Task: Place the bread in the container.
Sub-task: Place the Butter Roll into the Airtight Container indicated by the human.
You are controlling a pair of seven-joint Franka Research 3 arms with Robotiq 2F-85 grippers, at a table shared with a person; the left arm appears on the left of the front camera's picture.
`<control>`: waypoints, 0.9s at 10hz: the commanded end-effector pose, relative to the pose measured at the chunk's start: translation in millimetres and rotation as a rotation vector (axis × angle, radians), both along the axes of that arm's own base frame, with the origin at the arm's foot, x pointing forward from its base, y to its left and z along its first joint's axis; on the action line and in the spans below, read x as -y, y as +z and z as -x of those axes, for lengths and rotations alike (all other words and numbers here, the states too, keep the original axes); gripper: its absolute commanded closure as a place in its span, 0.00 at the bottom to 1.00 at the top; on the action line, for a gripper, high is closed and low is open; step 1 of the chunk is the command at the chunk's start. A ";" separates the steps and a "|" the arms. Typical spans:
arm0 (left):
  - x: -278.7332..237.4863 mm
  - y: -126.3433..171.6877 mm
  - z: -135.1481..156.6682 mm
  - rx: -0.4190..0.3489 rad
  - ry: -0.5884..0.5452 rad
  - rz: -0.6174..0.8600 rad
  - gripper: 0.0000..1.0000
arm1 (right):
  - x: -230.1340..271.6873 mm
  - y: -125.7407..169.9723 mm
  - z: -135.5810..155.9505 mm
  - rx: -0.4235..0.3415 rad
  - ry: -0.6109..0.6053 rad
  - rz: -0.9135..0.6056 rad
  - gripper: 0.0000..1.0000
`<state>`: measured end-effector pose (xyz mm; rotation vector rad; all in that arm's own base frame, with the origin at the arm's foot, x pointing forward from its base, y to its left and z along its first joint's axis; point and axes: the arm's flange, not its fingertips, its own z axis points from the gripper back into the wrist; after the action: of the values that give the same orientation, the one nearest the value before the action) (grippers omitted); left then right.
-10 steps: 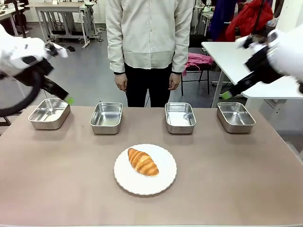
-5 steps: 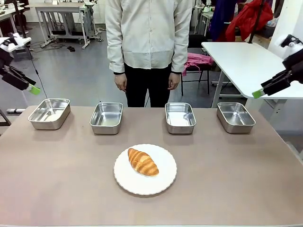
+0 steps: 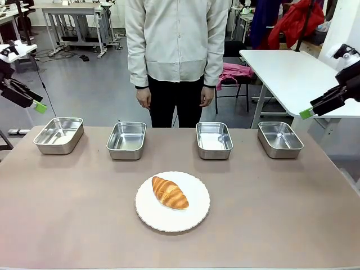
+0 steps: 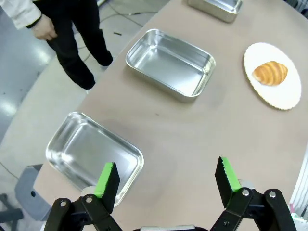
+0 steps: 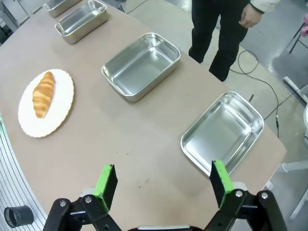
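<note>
At table centre, bread [image 3: 170,193] sits on plate [image 3: 197,216], untouched; four empty trays [image 3: 126,154] line far edge. Left gripper [image 4: 166,178] & right gripper [image 5: 163,180] hang off to the sides, jaws wide, holding nothing. Not pre-grasp: both arms have drawn back, away from bread.

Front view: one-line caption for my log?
Croissant on white plate, four empty steel trays beyond, person standing; left hand and right hand raised at either side.

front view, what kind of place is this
Probably a robotics lab or workshop: a robot left hand and right hand flank the table, with workbenches and loose cables on the floor behind.
</note>
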<state>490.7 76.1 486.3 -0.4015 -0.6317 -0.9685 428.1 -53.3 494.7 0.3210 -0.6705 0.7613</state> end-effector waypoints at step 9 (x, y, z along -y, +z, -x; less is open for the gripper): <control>-72.0 40.9 4.6 0.044 0.134 0.299 0.00 | 58.9 36.0 4.0 0.136 -0.056 -0.210 0.00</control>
<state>481.5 152.3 527.1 -0.5720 -0.8070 -0.7588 417.8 -108.4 533.9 0.4235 -0.8505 0.6491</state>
